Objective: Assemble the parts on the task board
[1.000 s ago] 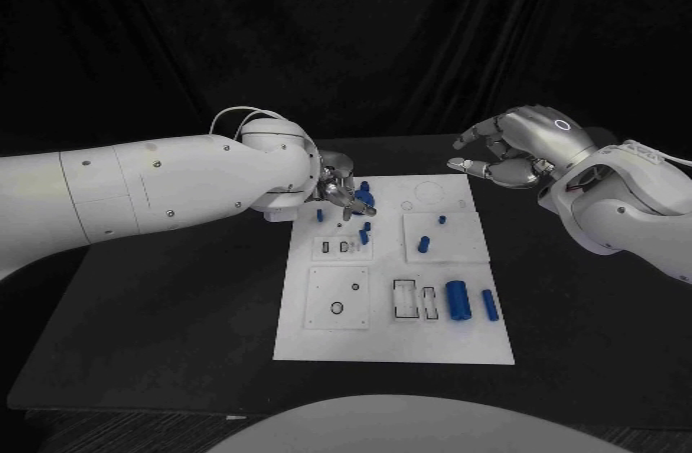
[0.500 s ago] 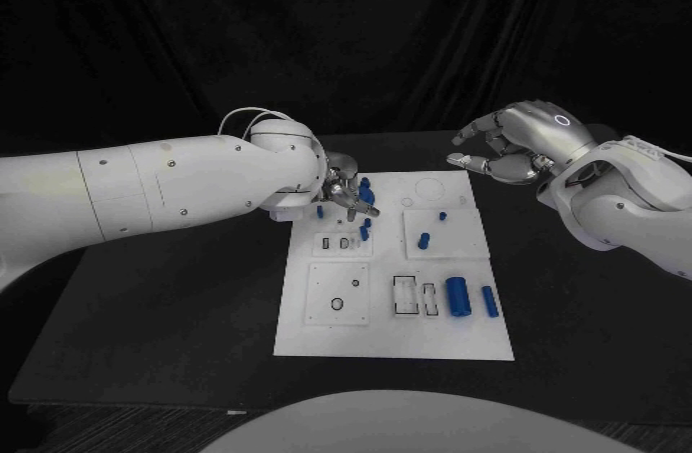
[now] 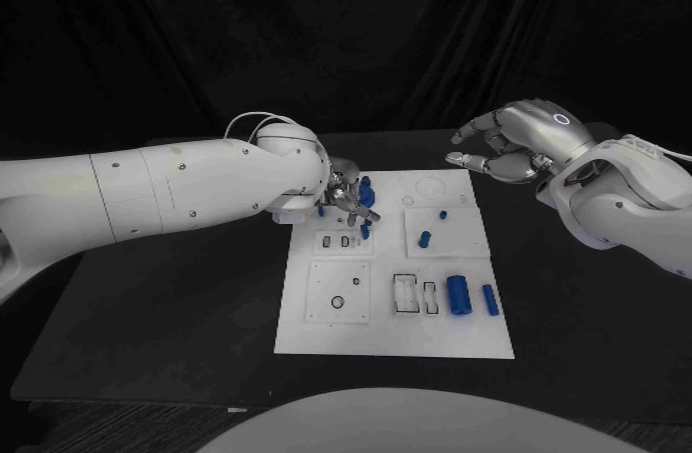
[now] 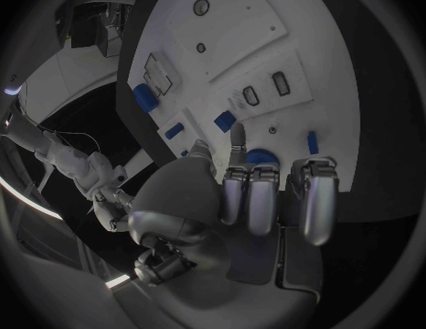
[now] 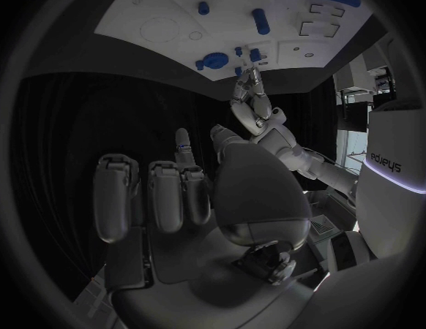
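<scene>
A white board (image 3: 392,343) is lying on a black table (image 3: 173,313), showing black-outlined square and round recesses. Small blue pieces (image 3: 459,296) are standing out on it. Both arms (image 3: 159,188) are showing white, each ending in a silver hand (image 3: 346,198). The right hand (image 3: 508,143) is showing a pale ring mark.
</scene>
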